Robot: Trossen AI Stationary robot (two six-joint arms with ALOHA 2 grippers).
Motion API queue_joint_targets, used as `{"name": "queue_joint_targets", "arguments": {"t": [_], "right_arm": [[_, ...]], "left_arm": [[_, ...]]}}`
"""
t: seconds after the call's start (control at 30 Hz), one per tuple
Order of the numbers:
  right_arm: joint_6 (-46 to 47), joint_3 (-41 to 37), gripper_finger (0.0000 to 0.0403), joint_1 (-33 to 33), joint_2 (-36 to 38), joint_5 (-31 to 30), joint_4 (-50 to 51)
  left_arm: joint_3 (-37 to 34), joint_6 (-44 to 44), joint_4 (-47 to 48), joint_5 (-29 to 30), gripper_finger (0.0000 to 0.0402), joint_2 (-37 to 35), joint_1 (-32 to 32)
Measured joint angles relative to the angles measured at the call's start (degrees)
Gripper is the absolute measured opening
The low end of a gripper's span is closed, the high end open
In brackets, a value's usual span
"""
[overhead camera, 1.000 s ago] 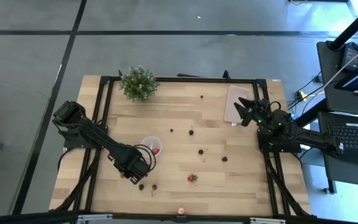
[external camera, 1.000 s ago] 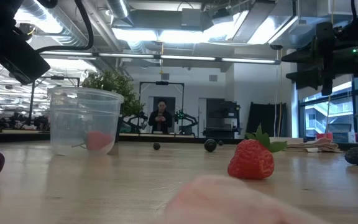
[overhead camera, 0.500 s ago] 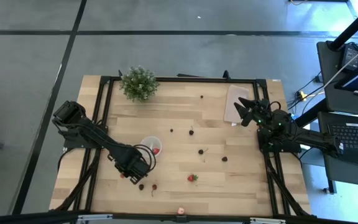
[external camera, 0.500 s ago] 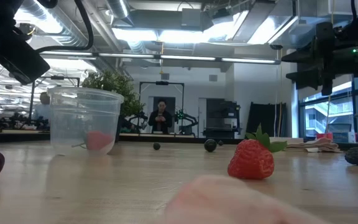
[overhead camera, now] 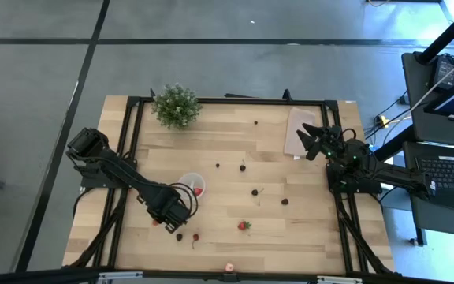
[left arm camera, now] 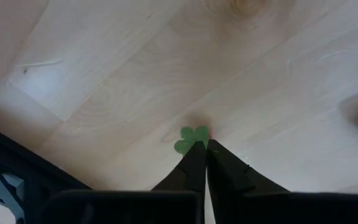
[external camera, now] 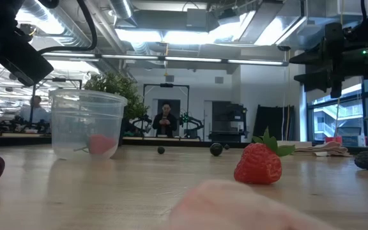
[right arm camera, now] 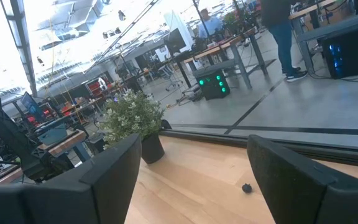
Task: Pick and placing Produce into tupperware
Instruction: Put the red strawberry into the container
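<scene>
Currently the left gripper [left arm camera: 201, 149], low on the table beside the tupperware [overhead camera: 191, 184], pinches only a strawberry's green leaves [left arm camera: 190, 138]; such a hold could tear free when lifted. Right gripper [overhead camera: 314, 139] waits spread.

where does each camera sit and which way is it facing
High view: overhead, straight down on table, both arms.
Low view: tabletop height, level past cup and strawberry into room.
Left wrist: down at wood; left hand shut on a green leaf.
Right wrist: across table; right hand open.
High and right wrist share the potted plant.
</scene>
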State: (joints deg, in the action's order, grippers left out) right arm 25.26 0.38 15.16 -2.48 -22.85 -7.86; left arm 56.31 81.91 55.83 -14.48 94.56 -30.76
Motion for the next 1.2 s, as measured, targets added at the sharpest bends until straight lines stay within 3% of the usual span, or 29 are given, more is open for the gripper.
{"name": "queue_joint_targets", "arguments": {"t": [0.3,0.83,0.97,1.2], "right_arm": [[0.00,0.00,0.0295,-0.02,0.00,0.00,0.00],[0.20,0.00,0.0295,-0.01,-0.01,0.00,-0.22],[0.13,-0.01,0.0295,0.00,-0.02,-0.01,-0.40],[-0.03,0.00,0.0295,-0.02,-0.01,0.00,-0.42]], "left_arm": [[2.35,-1.90,0.22,2.22,0.0002,-3.75,1.01],[7.48,-8.20,-0.64,28.46,0.0001,-21.89,7.18],[7.48,-11.03,-1.16,32.27,0.0000,-21.70,9.06],[7.48,-15.28,-2.51,30.84,0.0001,-15.95,11.61]]}}
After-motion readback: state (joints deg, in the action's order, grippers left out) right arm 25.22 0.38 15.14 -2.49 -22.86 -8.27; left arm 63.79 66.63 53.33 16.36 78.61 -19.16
